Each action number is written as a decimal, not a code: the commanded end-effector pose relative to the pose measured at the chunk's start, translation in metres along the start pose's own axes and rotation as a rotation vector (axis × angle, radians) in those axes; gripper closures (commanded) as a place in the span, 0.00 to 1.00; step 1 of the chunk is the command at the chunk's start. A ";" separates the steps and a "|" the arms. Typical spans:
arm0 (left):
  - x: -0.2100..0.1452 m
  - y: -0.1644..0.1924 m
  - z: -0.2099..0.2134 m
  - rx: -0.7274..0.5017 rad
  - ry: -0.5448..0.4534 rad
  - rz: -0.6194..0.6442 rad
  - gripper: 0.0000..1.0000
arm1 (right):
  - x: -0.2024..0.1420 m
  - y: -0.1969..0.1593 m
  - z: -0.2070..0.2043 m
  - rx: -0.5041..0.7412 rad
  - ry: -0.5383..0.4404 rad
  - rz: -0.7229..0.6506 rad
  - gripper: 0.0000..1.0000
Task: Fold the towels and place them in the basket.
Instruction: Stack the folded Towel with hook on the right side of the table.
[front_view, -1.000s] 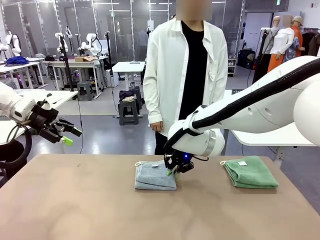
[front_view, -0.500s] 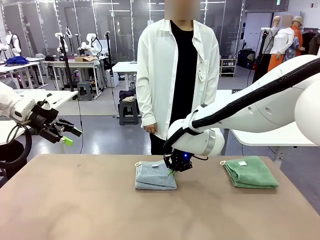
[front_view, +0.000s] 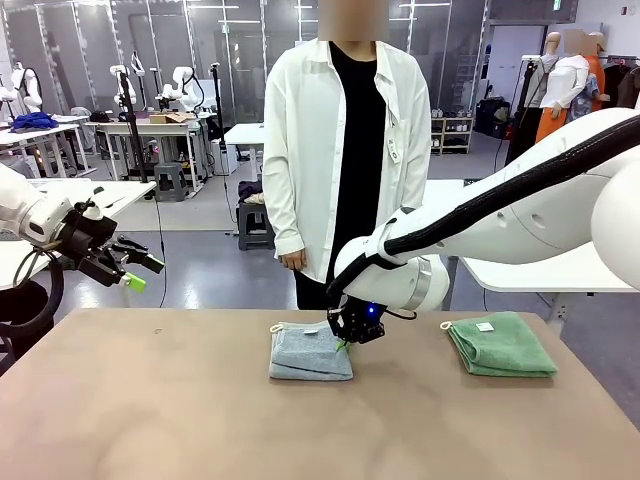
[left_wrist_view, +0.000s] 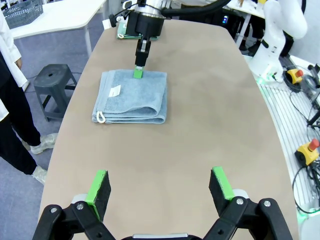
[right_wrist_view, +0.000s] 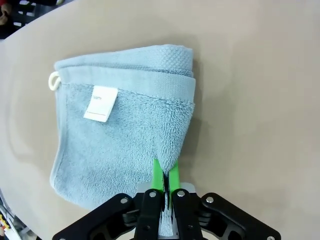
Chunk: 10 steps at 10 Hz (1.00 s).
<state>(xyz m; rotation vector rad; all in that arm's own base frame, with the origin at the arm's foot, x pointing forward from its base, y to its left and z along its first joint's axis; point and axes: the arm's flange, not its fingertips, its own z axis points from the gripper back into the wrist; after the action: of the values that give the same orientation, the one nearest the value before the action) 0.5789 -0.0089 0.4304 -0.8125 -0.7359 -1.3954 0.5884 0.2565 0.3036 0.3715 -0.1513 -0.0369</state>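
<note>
A folded grey-blue towel (front_view: 311, 352) with a white tag lies at the table's middle. My right gripper (front_view: 345, 343) is down at its right edge. In the right wrist view the gripper (right_wrist_view: 165, 175) is shut, its green pads pinching a small ridge of the towel (right_wrist_view: 125, 125). The folded mint green towel (front_view: 502, 345) lies apart at the right. My left gripper (front_view: 130, 270) hangs open in the air left of the table. Its wrist view shows that gripper (left_wrist_view: 160, 185) with wide-apart pads, looking along the table at the grey-blue towel (left_wrist_view: 131, 96). What looks like a grey mesh basket (left_wrist_view: 22, 7) sits on a white side table.
A person in a white coat (front_view: 345, 150) stands at the far edge, just behind the grey-blue towel, hands down. The brown table (front_view: 150, 400) has free room at the left and front. A stool (left_wrist_view: 52, 80) stands on the floor beside it.
The person has stepped toward picture left. My right gripper stays pinched on the grey-blue towel's edge and the left arm has not moved.
</note>
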 end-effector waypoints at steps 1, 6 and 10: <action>0.001 -0.003 -0.001 -0.001 -0.001 0.000 0.00 | -0.004 -0.027 0.057 -0.003 0.015 0.057 0.96; 0.001 -0.003 -0.001 -0.001 -0.001 0.000 0.00 | 0.012 -0.100 0.199 -0.024 -0.085 0.219 0.96; 0.001 -0.003 -0.001 -0.001 -0.001 0.000 0.00 | 0.046 -0.146 0.237 -0.038 -0.016 0.271 0.96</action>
<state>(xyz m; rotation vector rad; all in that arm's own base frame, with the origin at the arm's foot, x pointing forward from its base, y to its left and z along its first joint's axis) 0.5789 -0.0086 0.4303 -0.8122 -0.7360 -1.3949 0.5831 0.0412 0.4723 0.2944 -0.2350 0.2055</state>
